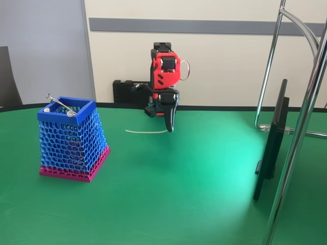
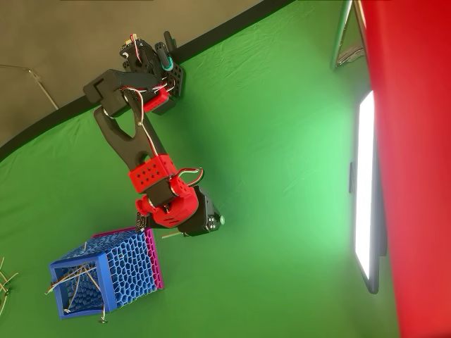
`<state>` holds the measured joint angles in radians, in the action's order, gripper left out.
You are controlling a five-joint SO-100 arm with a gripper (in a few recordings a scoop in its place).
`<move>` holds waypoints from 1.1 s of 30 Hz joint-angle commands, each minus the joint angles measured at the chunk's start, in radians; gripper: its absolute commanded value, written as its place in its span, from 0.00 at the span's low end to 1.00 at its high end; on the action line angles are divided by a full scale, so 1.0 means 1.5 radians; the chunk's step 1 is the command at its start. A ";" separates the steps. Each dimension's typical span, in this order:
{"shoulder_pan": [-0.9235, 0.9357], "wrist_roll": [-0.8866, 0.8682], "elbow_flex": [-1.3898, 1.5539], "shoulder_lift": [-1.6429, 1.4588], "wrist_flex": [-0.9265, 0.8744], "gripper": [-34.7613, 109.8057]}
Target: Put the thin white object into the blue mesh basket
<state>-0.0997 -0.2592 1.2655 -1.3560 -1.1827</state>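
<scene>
Thin white object [image 1: 146, 131] is held above green table [image 1: 168, 194], right of blue mesh basket [image 1: 71, 145]; gripper [image 1: 170, 128] tip holds its end.

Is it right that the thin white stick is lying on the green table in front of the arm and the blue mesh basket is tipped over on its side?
No: in the fixed view the blue mesh basket stands upright on its pink base. The thin white stick is held in the gripper above the green table.
</scene>
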 commanded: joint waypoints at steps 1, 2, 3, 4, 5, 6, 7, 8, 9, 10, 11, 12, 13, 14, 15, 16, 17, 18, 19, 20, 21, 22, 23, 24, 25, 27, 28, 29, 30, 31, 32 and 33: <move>0.012 0.017 -0.061 -0.046 0.005 0.25; 0.016 0.021 -0.071 -0.051 0.014 0.25; 0.020 0.027 -0.083 -0.053 0.018 0.25; 0.024 0.030 -0.097 -0.056 0.020 0.25; 0.027 0.026 -0.112 -0.057 0.021 0.25; 0.031 0.017 -0.126 -0.058 0.021 0.25; 0.035 0.014 -0.141 -0.059 0.021 0.25; 0.038 0.011 -0.155 -0.060 0.021 0.25; 0.042 0.008 -0.169 -0.062 0.021 0.25; 0.047 0.000 -0.183 -0.063 0.021 0.25; 0.052 -0.007 -0.196 -0.066 0.021 0.25; 0.059 -0.012 -0.212 -0.067 0.021 0.25; 0.067 -0.019 -0.228 -0.069 0.021 0.25; 0.078 -0.030 -0.246 -0.067 0.021 0.25; 0.090 -0.044 -0.268 -0.062 0.021 0.24; 0.103 -0.056 -0.286 -0.058 0.024 0.24; 0.117 -0.070 -0.294 -0.057 0.037 0.24; 0.131 -0.082 -0.296 -0.059 0.053 0.24; 0.144 -0.095 -0.296 -0.060 0.070 0.24; 0.154 -0.107 -0.296 -0.060 0.085 0.24; 0.166 -0.120 -0.295 -0.061 0.099 0.24; 0.174 -0.132 -0.294 -0.059 0.112 0.24; 0.183 -0.145 -0.294 -0.055 0.127 0.24; 0.193 -0.156 -0.289 -0.054 0.144 0.24; 0.201 -0.164 -0.276 -0.054 0.169 0.24; 0.219 -0.178 -0.244 -0.059 0.223 0.24; 0.226 -0.182 -0.232 -0.061 0.245 0.24; 0.233 -0.183 -0.218 -0.063 0.270 0.24; 0.240 -0.187 -0.208 -0.063 0.290 0.24; 0.247 -0.194 -0.194 -0.066 0.315 0.24; 0.255 -0.200 -0.180 -0.067 0.341 0.24; 0.262 -0.209 -0.167 -0.070 0.364 0.24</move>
<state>0.2654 -0.5430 0.9725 -1.3990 -0.7486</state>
